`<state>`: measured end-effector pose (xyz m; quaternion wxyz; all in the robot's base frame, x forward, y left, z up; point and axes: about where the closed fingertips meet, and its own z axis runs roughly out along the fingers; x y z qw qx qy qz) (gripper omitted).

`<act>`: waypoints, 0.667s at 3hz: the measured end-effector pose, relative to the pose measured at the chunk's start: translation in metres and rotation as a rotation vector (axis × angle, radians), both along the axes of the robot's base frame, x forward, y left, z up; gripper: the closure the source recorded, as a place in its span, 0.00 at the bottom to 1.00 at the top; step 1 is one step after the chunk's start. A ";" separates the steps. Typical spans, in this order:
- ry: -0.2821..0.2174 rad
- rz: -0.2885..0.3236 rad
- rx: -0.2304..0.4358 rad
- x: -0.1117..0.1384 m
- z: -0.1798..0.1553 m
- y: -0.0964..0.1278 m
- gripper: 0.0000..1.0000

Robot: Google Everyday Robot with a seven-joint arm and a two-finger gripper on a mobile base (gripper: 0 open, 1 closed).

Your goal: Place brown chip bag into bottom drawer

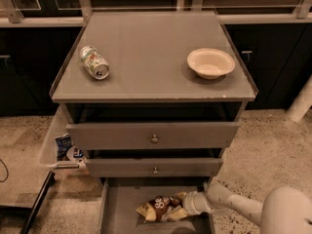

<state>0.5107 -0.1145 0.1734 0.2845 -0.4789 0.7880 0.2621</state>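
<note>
The brown chip bag [160, 207] lies on the grey floor of the open bottom drawer [119, 209], dark brown with white lettering and tan ends. My gripper [184, 206] reaches in from the lower right on a white arm and sits at the bag's right end, touching it. The two knobbed drawers above stand slightly pulled out.
On the cabinet top lie a tipped soda can [94, 62] at the left and a cream bowl [210, 62] at the right. A clear bin with a small blue-white packet [63, 146] hangs at the cabinet's left side. Speckled floor surrounds the cabinet.
</note>
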 end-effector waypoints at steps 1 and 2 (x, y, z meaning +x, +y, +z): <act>-0.003 0.006 0.006 -0.002 0.003 0.000 0.00; -0.020 0.042 -0.007 -0.019 0.027 -0.011 0.00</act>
